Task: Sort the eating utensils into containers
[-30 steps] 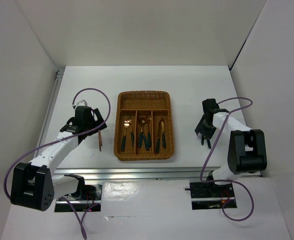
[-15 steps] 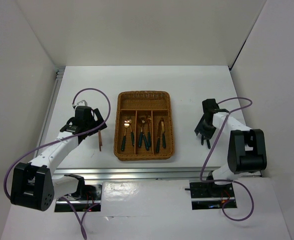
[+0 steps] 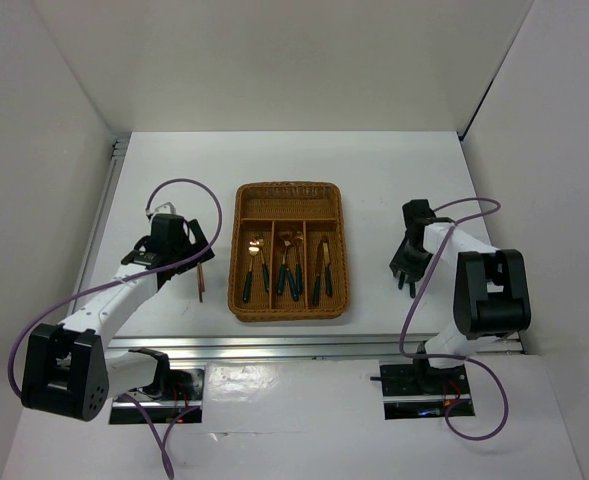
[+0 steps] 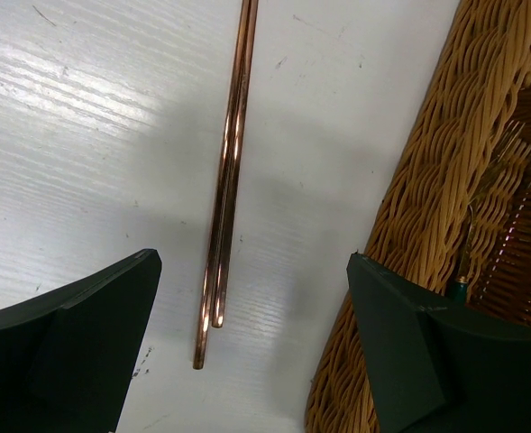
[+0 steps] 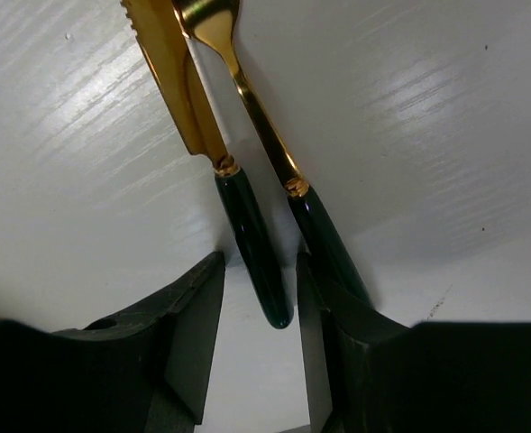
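1. Left gripper (image 4: 251,298): released, jaws wide, straddling 2 copper chopsticks (image 4: 229,180). These lie together on the table (image 4: 85,108), just beside the outer wall of the wicker tray (image 4: 436,171).
2. Right gripper (image 5: 260,266): unclenched, gap narrow. Its fingers flank the green handle of a gold knife (image 5: 177,90), and we see no contact.
3. A 2nd green-handled piece (image 5: 256,122) lies alongside the knife, its handle passing under 1 finger. We cannot tell the head type.
4. The tray's 3 long slots hold cutlery.
5. Step, as we judge it: both arms poised for pickup. Next, the left must close on both chopsticks together. The right must pinch the knife alone, without dragging its neighbour.
6. No brand, label or writing readable.
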Motion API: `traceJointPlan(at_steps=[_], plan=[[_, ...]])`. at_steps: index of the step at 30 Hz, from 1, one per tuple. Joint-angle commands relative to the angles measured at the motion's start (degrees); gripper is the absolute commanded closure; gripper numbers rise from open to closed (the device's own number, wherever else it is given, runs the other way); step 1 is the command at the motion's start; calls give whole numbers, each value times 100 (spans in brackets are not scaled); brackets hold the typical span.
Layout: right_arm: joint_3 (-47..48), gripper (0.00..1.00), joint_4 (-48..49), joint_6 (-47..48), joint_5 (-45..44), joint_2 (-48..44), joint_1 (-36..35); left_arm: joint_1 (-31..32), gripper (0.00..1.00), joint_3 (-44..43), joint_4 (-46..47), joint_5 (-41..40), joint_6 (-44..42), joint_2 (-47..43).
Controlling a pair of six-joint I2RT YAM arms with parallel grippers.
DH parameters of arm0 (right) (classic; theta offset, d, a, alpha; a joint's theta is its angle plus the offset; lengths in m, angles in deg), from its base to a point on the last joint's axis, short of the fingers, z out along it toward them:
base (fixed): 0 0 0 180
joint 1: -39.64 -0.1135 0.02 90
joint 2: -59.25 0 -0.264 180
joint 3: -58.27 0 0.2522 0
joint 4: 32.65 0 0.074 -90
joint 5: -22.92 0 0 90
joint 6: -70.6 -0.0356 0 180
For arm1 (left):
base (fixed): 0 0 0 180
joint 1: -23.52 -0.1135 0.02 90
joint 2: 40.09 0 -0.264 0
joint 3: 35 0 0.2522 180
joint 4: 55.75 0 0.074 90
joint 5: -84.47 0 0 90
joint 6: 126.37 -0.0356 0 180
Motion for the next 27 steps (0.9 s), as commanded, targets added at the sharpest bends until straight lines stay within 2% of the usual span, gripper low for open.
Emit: traceJointPlan(at_steps=[1, 6, 15, 18, 27], plan=[[152, 55, 44, 63, -78, 187, 31, -29, 0, -23, 156, -6, -46, 90], [152, 63, 149, 63, -25, 293, 31, -29, 0, -23, 156, -6, -46, 90], [292, 97, 211, 116, -78, 416, -30, -29, 0, -76, 156, -6, -46, 142], [573, 100, -8, 116, -192, 329, -232, -29, 0, -76, 156, -6, -46, 142], [1909, 100, -852, 168, -350, -322, -1120, -29, 0, -128, 156, -6, -46, 142]])
